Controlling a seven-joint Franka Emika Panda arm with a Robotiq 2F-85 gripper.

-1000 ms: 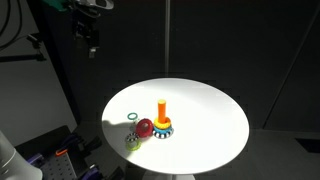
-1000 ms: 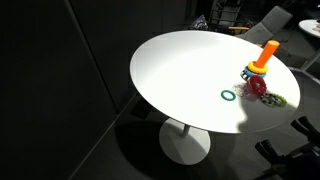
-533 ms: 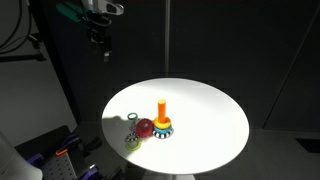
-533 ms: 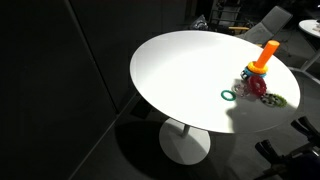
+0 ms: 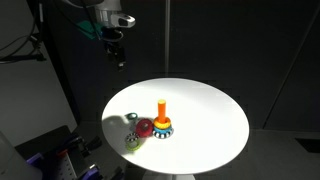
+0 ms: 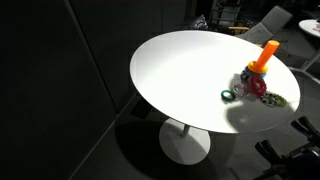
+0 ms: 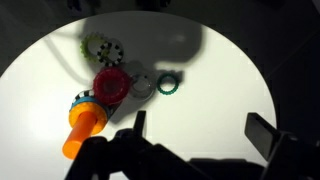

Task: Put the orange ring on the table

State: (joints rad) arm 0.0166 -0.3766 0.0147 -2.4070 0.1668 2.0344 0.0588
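The orange ring (image 5: 164,124) looked like a small, thick plastic doughnut. It was probably light, stiff and hard to damage, but smooth and rounded enough to squirt out of a shallow pinch. As far as an exterior view showed, it sat round the foot of the upright orange peg (image 5: 162,108), on the striped base (image 5: 163,133). It was too small there to be sure how it was seated. If it was threaded on, it would need lifting straight up the peg before it could go onto the table (image 5: 210,110). The surest hold seemed to be across its outer edge. One finger would go on each side with the peg between them, set low enough to catch the widest part of the curve.

The gripper (image 5: 119,58) hung high above the table with its fingers pointing down, well apart from every toy. In the wrist view its fingers (image 7: 262,135) stood wide apart with nothing between them. From the gripper, the peg and its ring lay far below and off to one side. The red ring (image 7: 110,87) lay just beside the peg on the gripper's side. The green ring (image 7: 168,84) lay closer to the line straight beneath the fingers.
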